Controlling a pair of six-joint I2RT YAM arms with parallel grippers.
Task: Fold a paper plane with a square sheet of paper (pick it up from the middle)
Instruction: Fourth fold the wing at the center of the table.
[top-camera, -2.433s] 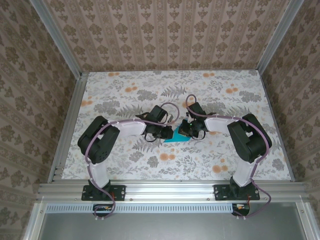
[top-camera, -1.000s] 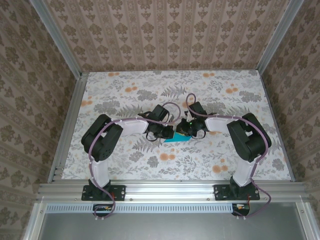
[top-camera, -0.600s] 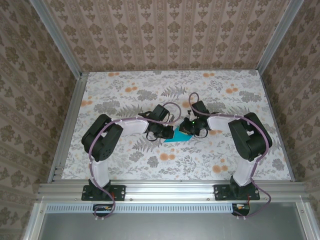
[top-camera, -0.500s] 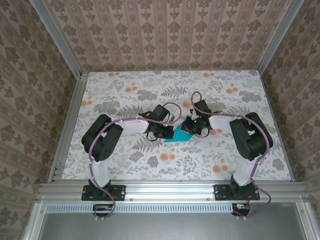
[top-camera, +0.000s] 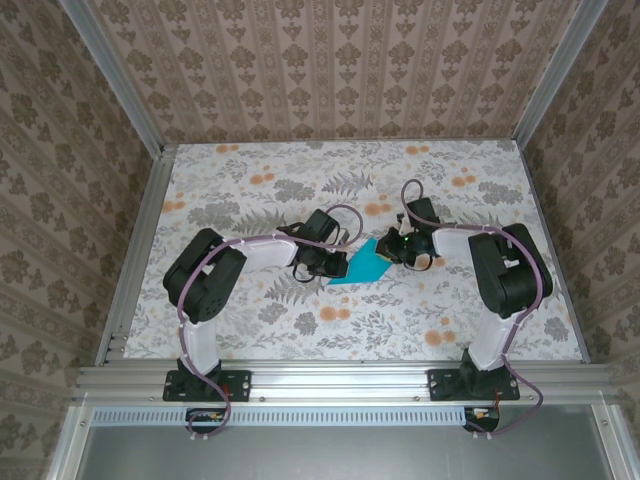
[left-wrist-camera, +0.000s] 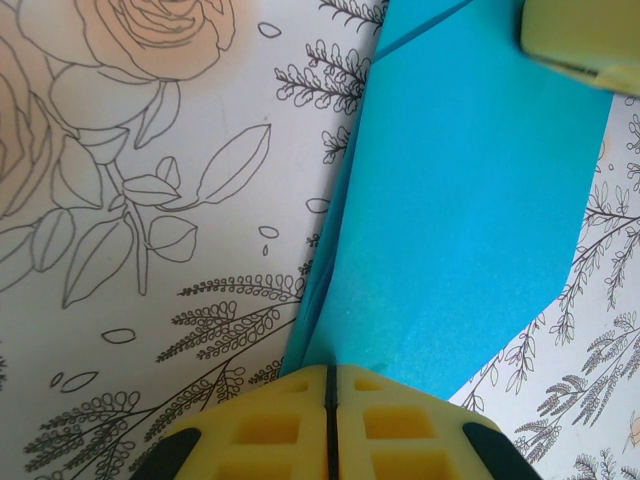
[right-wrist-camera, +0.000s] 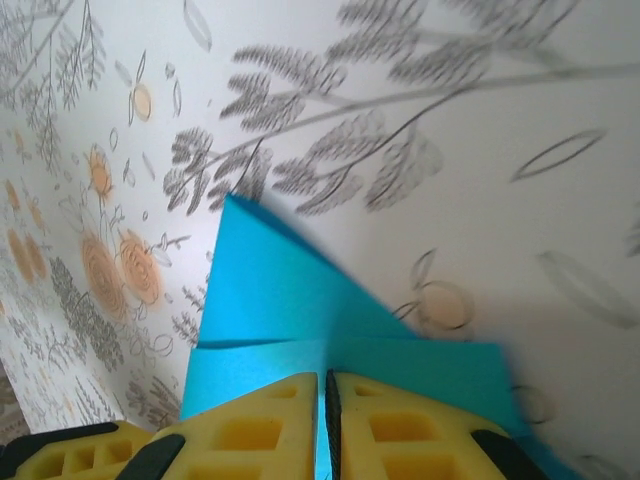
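Over the top external view, the folded paper (top-camera: 365, 266) is sitting mid-table between the two arms, a turquoise wedge on the floral table (top-camera: 250, 180), but the black wrists are covering both ends of it and the fingertips themselves are too small to read from up here. The left gripper (top-camera: 338, 266) is hanging over the paper's left end, the right gripper (top-camera: 393, 248) over its far right corner. The wrist cameras are filling in what the overhead is hiding. On the left wrist, the left gripper (left-wrist-camera: 328, 385) is pressing its yellow pads tight together, just a dark seam between them, and the paper (left-wrist-camera: 450, 220) is running straight into their tips, so it is looking pinched there, though the actual contact is tucked out of sight. A darker folded layer is showing along the paper's left edge, and a yellow pad (left-wrist-camera: 580, 40) of the right gripper is poking in at the top right corner, cut off by the frame. On the right wrist, the right gripper (right-wrist-camera: 325, 400) is slightly open, with a thin sliver of blue showing in the seam: it is moving over the paper (right-wrist-camera: 280, 300), whose pointed flap and horizontal fold line are lying beyond the pads. The far background there is blurring out.
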